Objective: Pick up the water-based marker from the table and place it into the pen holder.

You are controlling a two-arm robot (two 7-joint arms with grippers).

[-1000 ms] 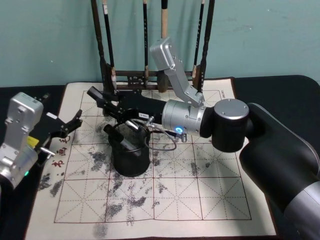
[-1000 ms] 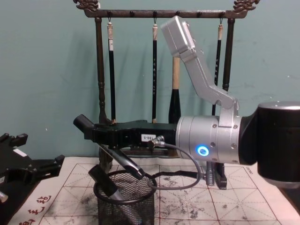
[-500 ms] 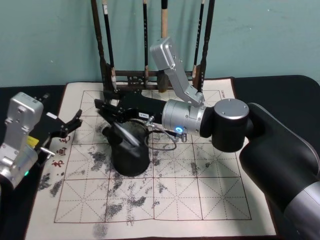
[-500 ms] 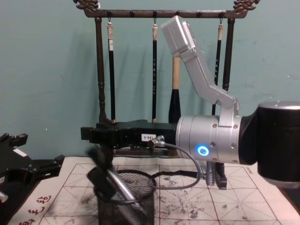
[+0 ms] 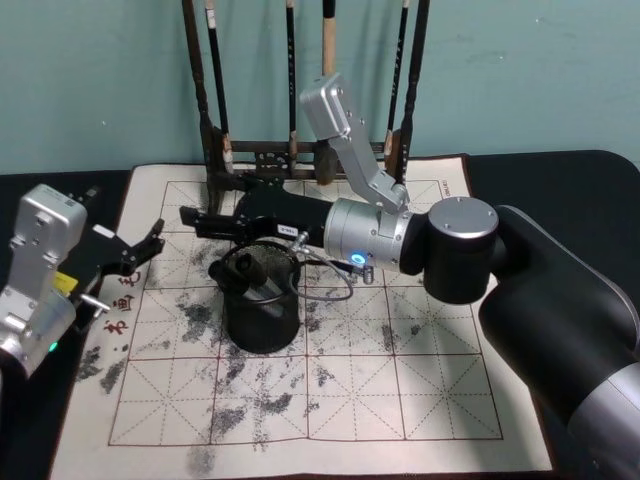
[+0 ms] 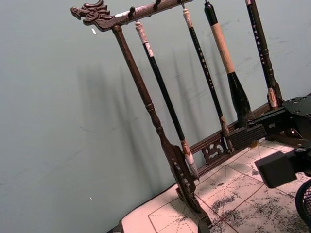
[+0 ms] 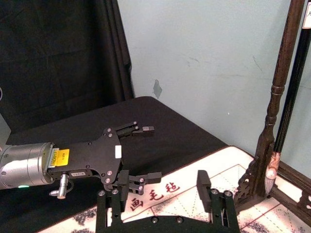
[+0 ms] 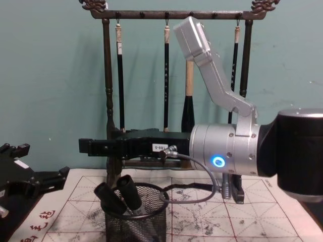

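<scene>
The right claw (image 5: 200, 219) hung just above the black mesh cup (image 5: 261, 308), reaching leftward across the mat from the big silver-and-black arm. Its fingers (image 7: 203, 187) stood spread apart with nothing between them, as the right wrist view showed. Directly beneath the claw, the marker (image 8: 130, 192) stood tilted inside the cup (image 8: 135, 222), its dark capped end poking up past the round rim. A second dark pen (image 8: 107, 196) leaned beside it in the same cup, the two ends close together. From the head camera the marker (image 5: 252, 274) lay slanted across the cup's opening.

Behind the claw, near the teal wall, stood the tall dark wooden brush rack (image 8: 107, 101) with its carved ends, several brushes (image 8: 166, 80) hanging from its top bar. The rack (image 6: 146, 107) also appeared in the left wrist view, with the right claw's dark fingers at the edge.

Under the cup and the claw lay the pale gridded practice mat (image 5: 400, 380), blotched with grey ink stains, on a black table (image 5: 590, 180).

Well to the left of the right claw, off the mat's edge, the left claw (image 5: 140, 250) rested low over the black table, its fingers spread and holding nothing. The right wrist view showed this left claw (image 7: 141, 153) farther off, open-fingered, on its silver wrist.
</scene>
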